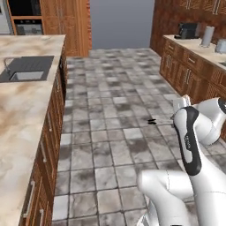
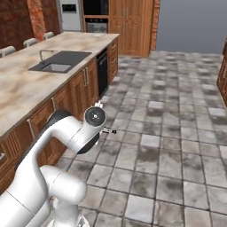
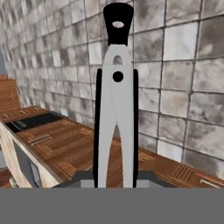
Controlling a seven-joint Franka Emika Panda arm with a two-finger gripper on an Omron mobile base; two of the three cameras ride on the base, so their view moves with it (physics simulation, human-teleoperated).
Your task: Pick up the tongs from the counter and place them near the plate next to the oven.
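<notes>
- The tool (image 3: 116, 175) is clamped on the tongs (image 3: 117, 100), which run straight out from it toward 12 o'clock in the hand view, black tip foremost.
- Held over the floor, they are well apart from the surface (image 2: 26, 84); the oven (image 2: 96, 22) lies beyond it, near 11 o'clock in the right base view.
- No plate can be made out.
- In both base views the tool can be seen at the end of the arm.

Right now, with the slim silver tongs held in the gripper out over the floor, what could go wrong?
The gripper holds the slim silver-grey tongs with a black tip by one end only, so they could swing or slip onto the grey tiled floor. They stick out well ahead, so the tip might hit the wooden cabinet fronts under the beige marbled counter.
</notes>
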